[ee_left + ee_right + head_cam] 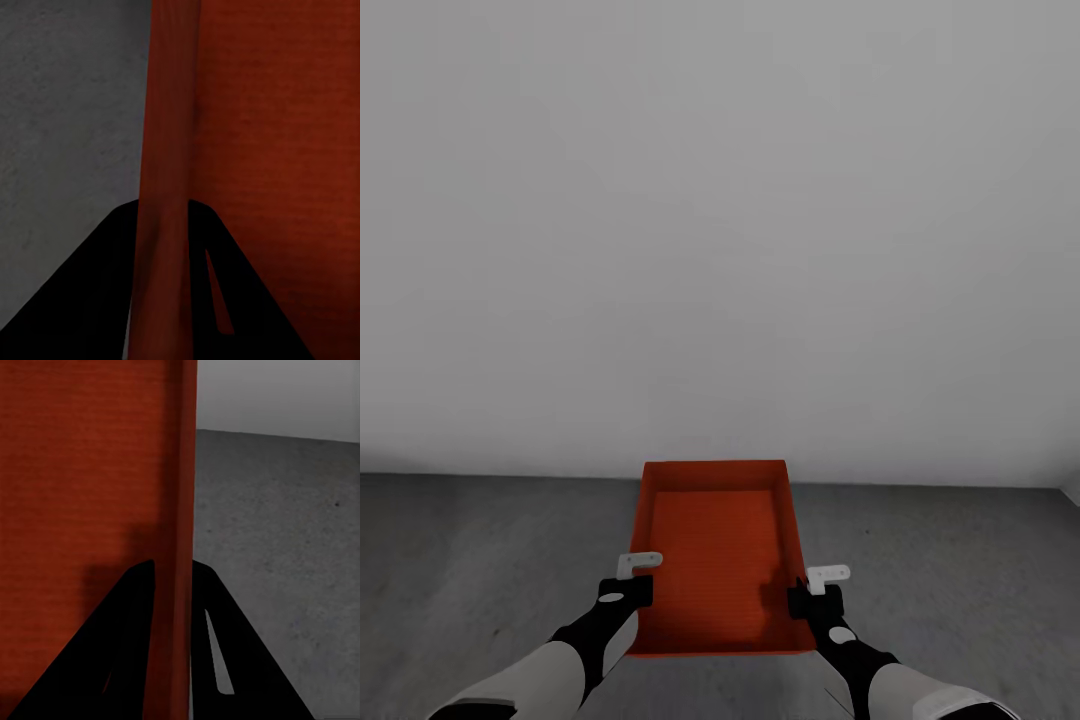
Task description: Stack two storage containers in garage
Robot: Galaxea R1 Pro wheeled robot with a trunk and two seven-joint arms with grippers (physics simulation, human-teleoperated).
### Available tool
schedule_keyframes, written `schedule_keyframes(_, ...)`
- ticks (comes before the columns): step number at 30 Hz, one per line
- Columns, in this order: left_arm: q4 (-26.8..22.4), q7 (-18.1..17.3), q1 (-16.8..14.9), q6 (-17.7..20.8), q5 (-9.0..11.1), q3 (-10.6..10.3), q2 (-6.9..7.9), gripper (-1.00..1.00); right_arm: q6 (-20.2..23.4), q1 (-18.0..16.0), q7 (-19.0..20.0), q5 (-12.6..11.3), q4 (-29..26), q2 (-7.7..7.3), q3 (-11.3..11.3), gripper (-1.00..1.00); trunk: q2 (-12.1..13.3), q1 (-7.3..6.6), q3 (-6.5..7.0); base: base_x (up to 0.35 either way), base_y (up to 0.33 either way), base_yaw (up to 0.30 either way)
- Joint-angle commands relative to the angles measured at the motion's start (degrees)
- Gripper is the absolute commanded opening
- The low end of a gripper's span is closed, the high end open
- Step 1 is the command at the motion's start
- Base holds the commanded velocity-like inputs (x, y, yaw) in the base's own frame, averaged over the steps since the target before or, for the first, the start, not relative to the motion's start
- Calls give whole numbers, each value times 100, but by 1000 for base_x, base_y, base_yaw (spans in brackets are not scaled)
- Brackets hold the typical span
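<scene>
While the head view is taken first, one orange-red container (718,555) is seen held in front of the robot above the grey concrete floor (480,560), with a plain pale wall (720,220) behind. The left gripper (638,575) is set on the container's left side wall and the right gripper (812,588) on its right side wall, both near the end closest to the robot. Whether the container rests on the floor or hangs just above it cannot be told.

From the left wrist view, the thin wall of the container (166,187) is seen running between the two dark fingers (82,300), which are closed onto it, one inside and one outside.

From the right wrist view, the same is shown: the opposite wall (180,510) is pinched between the fingers (225,652), with floor (277,547) beyond.

The bin is judged to be light and fairly stiff, though its thin low walls may flex or slip under a pinch. A hold on both long walls, level and opposite, is judged soundest.
</scene>
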Motion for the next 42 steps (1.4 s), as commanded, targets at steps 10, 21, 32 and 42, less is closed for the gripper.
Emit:
schedule_keyframes(10, -158, 56, -9, -4, 222, 350, 278, -100, -39, 0, -20, -117, 6, -14, -91, -100, -5, 0, -97, 0, 0, 0)
schedule_keyframes(21, -158, 56, -9, -4, 222, 350, 278, -100, -40, 0, -20, -117, 7, -14, -91, -100, -5, 0, -196, 0, 0, 0)
schedule_keyframes(32, -166, 56, -9, -4, 222, 350, 278, -100, -39, 0, -18, -117, 7, -14, -91, -100, -5, 0, -296, 0, 0, 0)
schedule_keyframes(42, -167, 56, -9, -4, 222, 350, 278, -100, -41, 0, -17, -117, 10, -14, -91, -100, -5, 0, -386, 0, 0, 0)
